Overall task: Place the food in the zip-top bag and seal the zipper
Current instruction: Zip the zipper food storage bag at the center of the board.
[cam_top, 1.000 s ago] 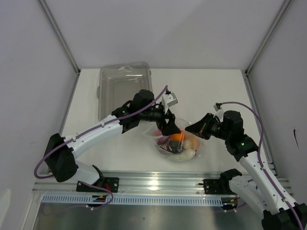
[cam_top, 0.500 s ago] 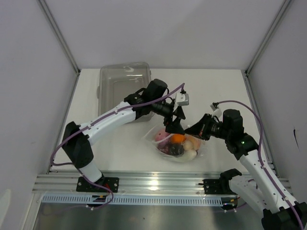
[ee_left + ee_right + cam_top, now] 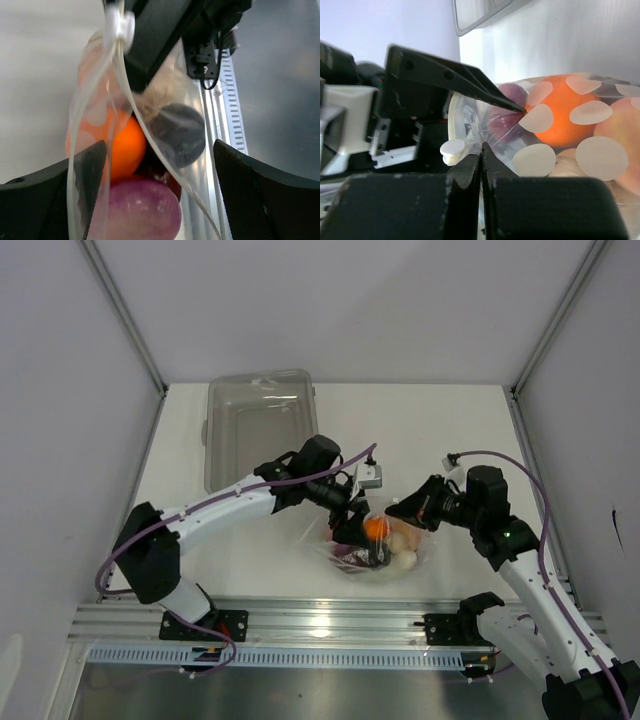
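Observation:
The zip-top bag (image 3: 400,562) lies near the table's front edge, clear with white dots. Inside it sits the food: an orange (image 3: 376,527), a peach (image 3: 399,540), a white piece (image 3: 404,560), a dark round piece and a pink bulb (image 3: 140,212). My right gripper (image 3: 393,510) is shut on the bag's mouth edge (image 3: 492,142), beside the zipper's white slider tab (image 3: 452,150). My left gripper (image 3: 354,527) is open wide at the bag's mouth, its fingers (image 3: 82,172) on either side of the orange (image 3: 126,145) and the bulb. The zipper strip (image 3: 131,102) runs between them.
A rigid clear bin (image 3: 260,425) stands at the back left of the table. The metal rail (image 3: 330,625) with both arm bases runs just in front of the bag. Angled wall posts rise at the back corners.
My left gripper has come down and nearer from above the bag's far side to the bag's mouth. The bag has shifted slightly. The right gripper has kept its hold and place.

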Available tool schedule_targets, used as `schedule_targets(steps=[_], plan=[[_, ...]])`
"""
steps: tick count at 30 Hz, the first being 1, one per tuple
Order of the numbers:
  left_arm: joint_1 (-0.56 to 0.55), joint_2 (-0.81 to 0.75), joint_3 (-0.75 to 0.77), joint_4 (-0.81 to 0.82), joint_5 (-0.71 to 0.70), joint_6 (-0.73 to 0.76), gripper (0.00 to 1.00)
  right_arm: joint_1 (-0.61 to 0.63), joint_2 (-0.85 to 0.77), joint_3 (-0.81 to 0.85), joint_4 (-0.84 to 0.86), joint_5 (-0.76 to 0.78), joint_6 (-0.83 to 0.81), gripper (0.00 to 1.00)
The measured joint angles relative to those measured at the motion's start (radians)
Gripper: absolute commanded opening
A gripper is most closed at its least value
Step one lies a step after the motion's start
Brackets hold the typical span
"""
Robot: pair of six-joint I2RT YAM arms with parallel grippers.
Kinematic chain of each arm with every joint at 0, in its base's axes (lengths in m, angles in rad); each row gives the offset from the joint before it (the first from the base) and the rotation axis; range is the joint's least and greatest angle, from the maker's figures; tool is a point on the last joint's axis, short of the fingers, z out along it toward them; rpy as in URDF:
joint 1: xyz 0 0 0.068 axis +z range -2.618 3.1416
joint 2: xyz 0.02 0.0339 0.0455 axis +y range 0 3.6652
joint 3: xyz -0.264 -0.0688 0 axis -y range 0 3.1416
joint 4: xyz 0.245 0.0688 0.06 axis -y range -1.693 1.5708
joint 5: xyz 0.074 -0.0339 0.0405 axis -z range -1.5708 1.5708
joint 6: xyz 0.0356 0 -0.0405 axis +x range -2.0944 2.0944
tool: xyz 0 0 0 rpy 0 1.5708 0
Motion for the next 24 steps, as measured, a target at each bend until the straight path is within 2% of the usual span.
schedule_targets(steps=[3, 5, 7, 8, 10, 11, 12, 13, 14, 17, 24], plan=[[-0.010, -0.071, -0.096, 0.079, -0.089, -0.053, 0.80, -0.005, 0.000, 0.000, 0.000, 0.000, 0.038, 0.00], [-0.018, -0.084, -0.109, 0.098, -0.124, -0.073, 0.75, -0.008, 0.000, 0.000, 0.002, 0.000, 0.062, 0.00], [-0.032, -0.095, -0.118, 0.128, -0.167, -0.095, 0.66, -0.010, 0.000, 0.000, 0.002, 0.000, 0.084, 0.00], [-0.040, -0.099, -0.122, 0.141, -0.186, -0.106, 0.50, -0.010, 0.000, 0.000, 0.003, 0.001, 0.092, 0.00], [-0.051, -0.105, -0.132, 0.164, -0.216, -0.132, 0.37, -0.010, 0.000, 0.000, 0.000, 0.003, 0.098, 0.00], [-0.055, -0.106, -0.133, 0.169, -0.227, -0.141, 0.24, -0.010, 0.000, 0.000, -0.002, 0.005, 0.098, 0.00], [-0.058, -0.105, -0.133, 0.173, -0.233, -0.149, 0.17, -0.010, 0.000, 0.000, -0.005, 0.005, 0.089, 0.03], [-0.059, -0.105, -0.132, 0.172, -0.235, -0.155, 0.10, -0.010, 0.000, 0.000, -0.009, 0.005, 0.079, 0.09], [-0.059, -0.102, -0.129, 0.166, -0.233, -0.159, 0.01, -0.010, 0.000, 0.000, -0.014, 0.006, 0.061, 0.24], [-0.059, -0.070, -0.089, 0.110, -0.198, -0.161, 0.00, -0.011, 0.014, 0.031, -0.069, 0.017, -0.044, 0.37], [-0.035, -0.002, -0.032, 0.043, -0.054, -0.169, 0.01, -0.012, 0.010, 0.108, -0.177, 0.066, -0.282, 0.37]])
